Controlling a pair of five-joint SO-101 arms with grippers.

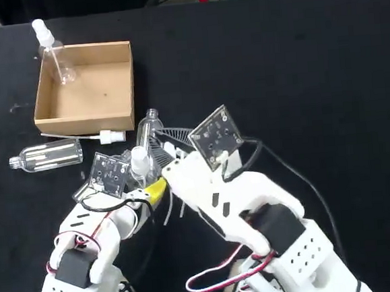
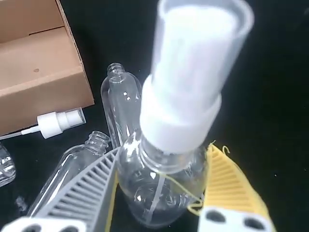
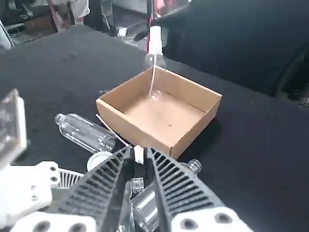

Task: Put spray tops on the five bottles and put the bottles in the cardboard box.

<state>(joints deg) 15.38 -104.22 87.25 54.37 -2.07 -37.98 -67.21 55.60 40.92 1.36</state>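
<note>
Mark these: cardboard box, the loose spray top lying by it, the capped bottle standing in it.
cardboard box (image 1: 78,123), high view, near outer wall.
loose spray top (image 1: 111,136), high view, white head.
capped bottle (image 1: 62,67), high view, clear body.

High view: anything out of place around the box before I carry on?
A loose spray top lies on the table beside the cardboard box, and an uncapped bottle lies on its side nearby. Also, yellow thread frays from the left gripper across the capped bottle it holds.
</note>
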